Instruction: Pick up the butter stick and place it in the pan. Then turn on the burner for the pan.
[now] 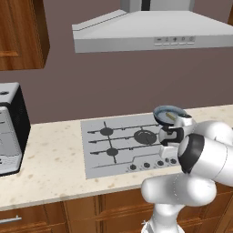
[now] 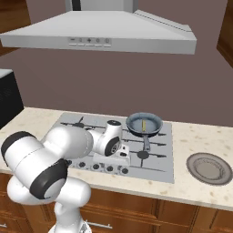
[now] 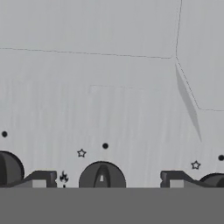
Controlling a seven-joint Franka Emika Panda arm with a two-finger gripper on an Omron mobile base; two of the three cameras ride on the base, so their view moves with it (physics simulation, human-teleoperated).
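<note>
Up close, the hand (image 3: 107, 178) hangs over the stove (image 2: 154, 157) with its fingers apart around a dark knob (image 3: 102, 175). Behind it, the butter stick (image 2: 144, 124) lies inside the pan (image 2: 144, 124) on a back burner. At 3 o'clock a grey plate (image 2: 209, 168) rests on the speckled surface (image 2: 200, 191). Overhead hangs a grey hood (image 2: 100, 32).

One pan (image 2: 144, 124) holding one butter stick (image 2: 144, 124), one grey plate (image 2: 209, 168), one coffee machine, one range hood (image 2: 98, 34), five stove knobs (image 2: 109, 169).
</note>
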